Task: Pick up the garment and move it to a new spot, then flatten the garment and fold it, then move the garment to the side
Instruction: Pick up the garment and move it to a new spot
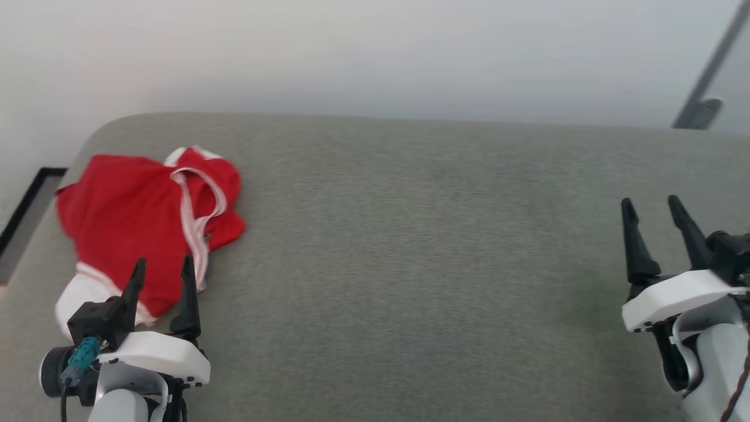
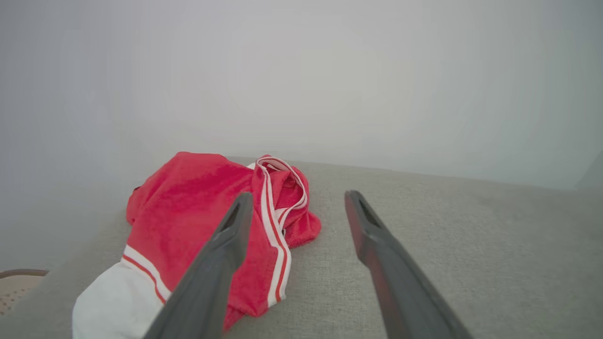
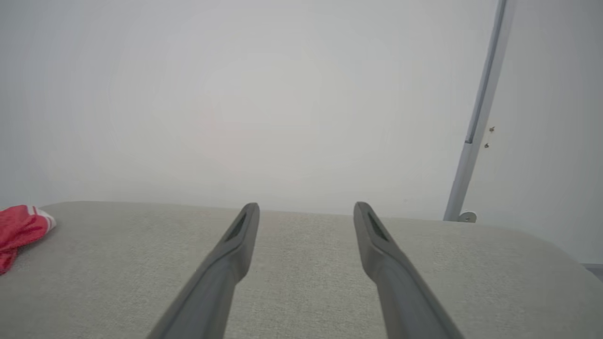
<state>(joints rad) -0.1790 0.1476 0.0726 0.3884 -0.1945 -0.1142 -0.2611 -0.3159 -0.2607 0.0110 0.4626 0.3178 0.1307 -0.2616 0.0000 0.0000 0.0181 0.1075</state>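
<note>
On the cushion (image 1: 410, 264), garment (image 1: 135, 223) far left, left hand (image 1: 164, 259) just before it, right hand (image 1: 650, 201) far right.

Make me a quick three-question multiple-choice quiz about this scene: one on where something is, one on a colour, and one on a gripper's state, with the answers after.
1. Where on the grey cushion does the garment lie?
A. near its left end
B. in the middle
C. near its right end

2. What colour are the garment's thin stripes?
A. black
B. white
C. yellow

3. What state is the left gripper in?
A. shut on the garment
B. shut, empty
C. open, holding nothing

Answers:
1 A: it lies bunched by the cushion's left end, just ahead of the left gripper.
2 B: thin white stripes edge the red cloth.
3 C: its two fingers stand apart with nothing clamped between them.
</note>
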